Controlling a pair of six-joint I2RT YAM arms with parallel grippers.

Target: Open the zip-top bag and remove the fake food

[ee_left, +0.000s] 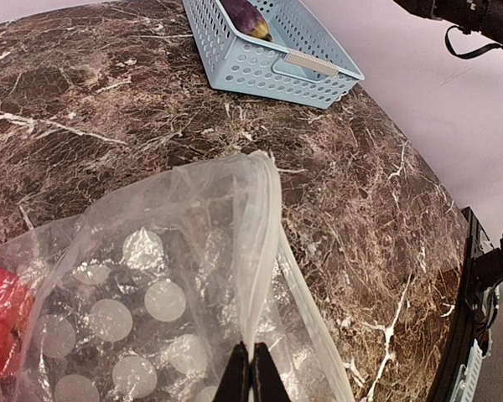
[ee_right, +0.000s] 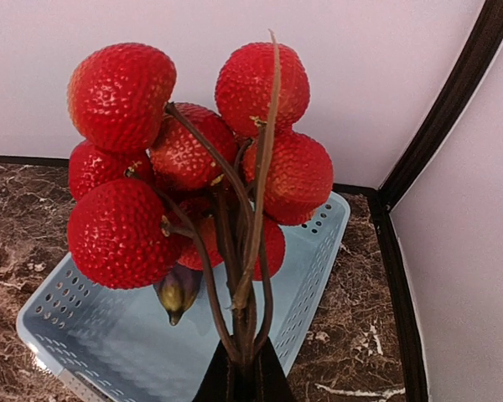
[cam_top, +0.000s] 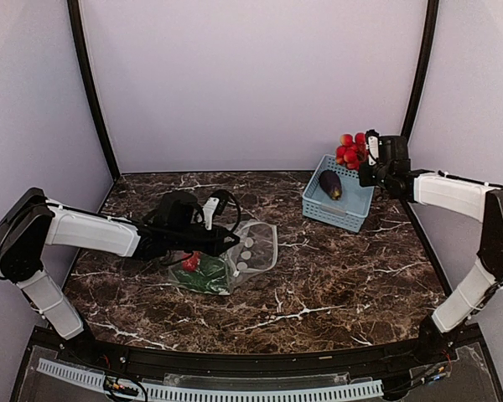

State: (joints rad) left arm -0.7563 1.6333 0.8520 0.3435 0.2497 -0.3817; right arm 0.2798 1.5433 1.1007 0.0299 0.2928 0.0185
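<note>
The zip-top bag [cam_top: 250,249] lay left of centre on the surface [cam_top: 344,285]; the basket [cam_top: 339,213], far right, held the eggplant [cam_top: 330,184], the ball cluster [cam_top: 350,151] above it.

The left arm [cam_top: 92,233] reaches forward and inward, forearm low over the surface [cam_top: 335,285], and the left claw [cam_top: 232,242] is pinched closed on a fold of the zip-top bag [ee_left: 193,251]. The right arm [cam_top: 453,194] stretches toward the far right corner with its wrist raised. The right claw [ee_right: 243,378] is clamped on the stems of the fake food [ee_right: 193,167].
</note>
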